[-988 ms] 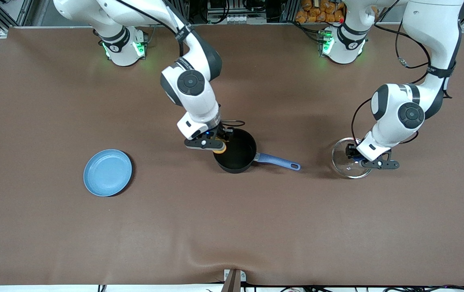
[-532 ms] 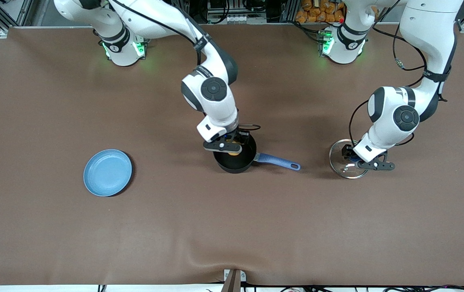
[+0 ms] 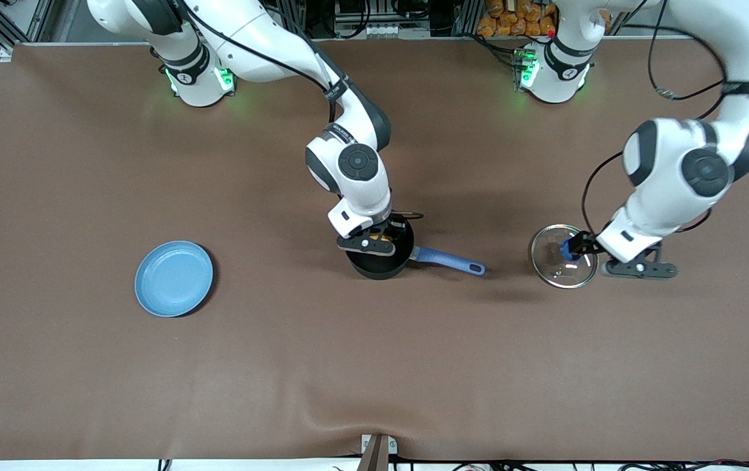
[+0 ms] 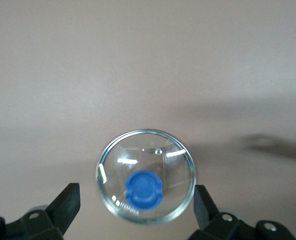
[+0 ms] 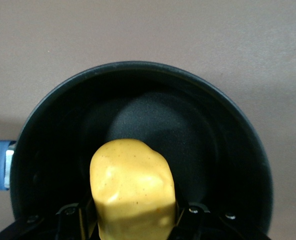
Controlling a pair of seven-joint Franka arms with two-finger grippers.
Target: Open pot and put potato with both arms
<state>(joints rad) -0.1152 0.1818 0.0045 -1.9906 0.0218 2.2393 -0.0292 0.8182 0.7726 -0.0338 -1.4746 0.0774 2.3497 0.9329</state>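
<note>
The black pot (image 3: 381, 261) stands open mid-table, its blue handle (image 3: 447, 260) pointing toward the left arm's end. My right gripper (image 3: 374, 243) is shut on the yellow potato (image 5: 132, 190) and holds it inside the pot's (image 5: 213, 150) rim, above its bottom. A sliver of the potato (image 3: 385, 243) shows in the front view. The glass lid (image 3: 564, 256) with its blue knob (image 3: 568, 248) lies flat on the table. My left gripper (image 3: 639, 268) is open and empty above the lid (image 4: 145, 175). Its fingers (image 4: 67, 205) stand wide on either side of the lid.
A flat light-blue plate (image 3: 174, 278) lies toward the right arm's end of the brown table (image 3: 348, 366). The pot's handle lies between the pot and the lid.
My right gripper has carried the potato from the pot's rim to over its middle and down into it. My left gripper has let go of the lid and risen.
</note>
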